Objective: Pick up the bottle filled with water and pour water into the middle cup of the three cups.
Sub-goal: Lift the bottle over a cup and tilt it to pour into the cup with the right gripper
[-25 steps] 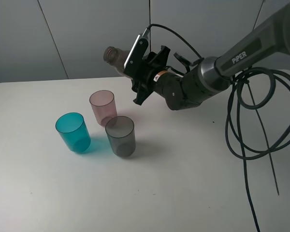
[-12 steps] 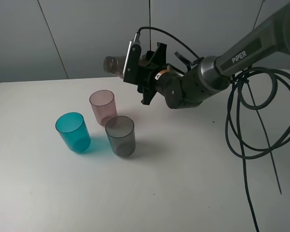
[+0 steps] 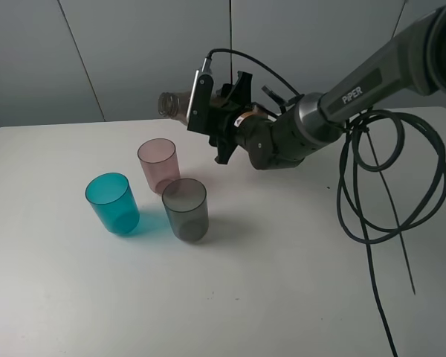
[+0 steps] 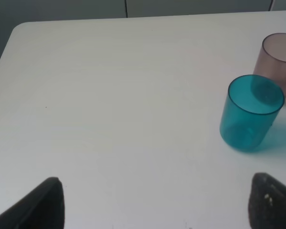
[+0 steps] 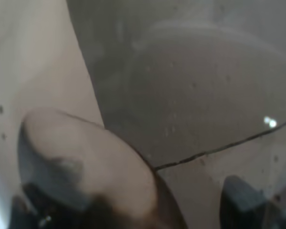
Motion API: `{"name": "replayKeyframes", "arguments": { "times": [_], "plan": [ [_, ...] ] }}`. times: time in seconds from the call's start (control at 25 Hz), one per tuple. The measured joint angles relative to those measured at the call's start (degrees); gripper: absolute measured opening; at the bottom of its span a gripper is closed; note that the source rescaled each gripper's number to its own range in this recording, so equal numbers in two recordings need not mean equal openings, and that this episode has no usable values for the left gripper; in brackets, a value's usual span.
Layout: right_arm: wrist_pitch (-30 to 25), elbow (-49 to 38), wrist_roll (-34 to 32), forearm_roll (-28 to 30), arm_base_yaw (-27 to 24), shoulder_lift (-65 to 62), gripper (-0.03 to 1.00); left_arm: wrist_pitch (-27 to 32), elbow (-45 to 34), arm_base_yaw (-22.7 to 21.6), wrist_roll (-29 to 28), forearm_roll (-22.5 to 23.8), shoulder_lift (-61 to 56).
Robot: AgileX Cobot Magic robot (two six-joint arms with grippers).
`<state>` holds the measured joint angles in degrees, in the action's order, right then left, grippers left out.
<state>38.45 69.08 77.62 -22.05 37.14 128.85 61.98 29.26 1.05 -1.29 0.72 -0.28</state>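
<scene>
the right jaws are clamped on the bottle (image 3: 177,104), which is held in the air nearly level, its open neck pointing to 9 o'clock in the high view, at 12 o'clock from the pink cup (image 3: 158,165). the teal cup (image 3: 113,203) stands at 8 o'clock of the pink one and the grey cup (image 3: 185,210) at 5 o'clock, all upright on the bench (image 3: 282,282). the left jaws stand wide apart, holding nothing.

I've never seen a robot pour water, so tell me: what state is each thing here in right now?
bottle: uncapped, in the air, tipped almost sideways.
right hand: shut on the bottle.
left hand: open, empty.
pink cup: upright on the table.
teal cup: upright.
grey cup: upright.
</scene>
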Motion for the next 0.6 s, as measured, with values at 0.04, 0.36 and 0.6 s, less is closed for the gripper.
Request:
{"name": "replayKeyframes", "arguments": {
  "times": [0.04, 0.36, 0.6],
  "plan": [
    [-0.1, 0.2, 0.2, 0.0, 0.0, 0.1, 0.0, 0.0, 0.0, 0.0, 0.0, 0.0, 0.0],
    [0.6, 0.9, 8.8, 0.2, 0.0, 2.1, 0.0, 0.0, 0.0, 0.0, 0.0, 0.0, 0.0],
    [0.9, 0.9, 14.4, 0.2, 0.0, 2.2, 0.0, 0.0, 0.0, 0.0, 0.0, 0.0, 0.0]
  ]
}}
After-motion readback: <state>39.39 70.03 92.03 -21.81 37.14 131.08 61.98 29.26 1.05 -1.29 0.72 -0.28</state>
